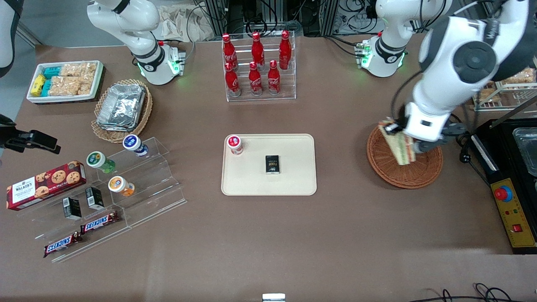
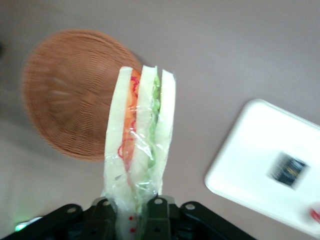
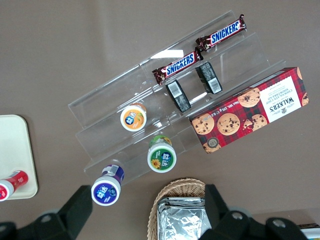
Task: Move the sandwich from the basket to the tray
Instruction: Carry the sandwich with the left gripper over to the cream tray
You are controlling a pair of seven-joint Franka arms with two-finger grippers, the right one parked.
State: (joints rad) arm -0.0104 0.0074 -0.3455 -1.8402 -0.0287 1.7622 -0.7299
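**Sandwich gripped above basket**

Left wrist view shows the black two-finger gripper (image 2: 134,212) clamped on the wrapped triangular white-bread sandwich (image 2: 140,132); the front view shows the fingers too. The round orange-brown wicker basket (image 1: 419,174), near the table's working-arm edge, holds nothing else. The cream rectangular plastic tray (image 1: 251,180), mid-table, carries a red-capped bottle (image 1: 235,144) and small black box (image 1: 272,164). The arm reaches down over the basket, sandwich lifted.
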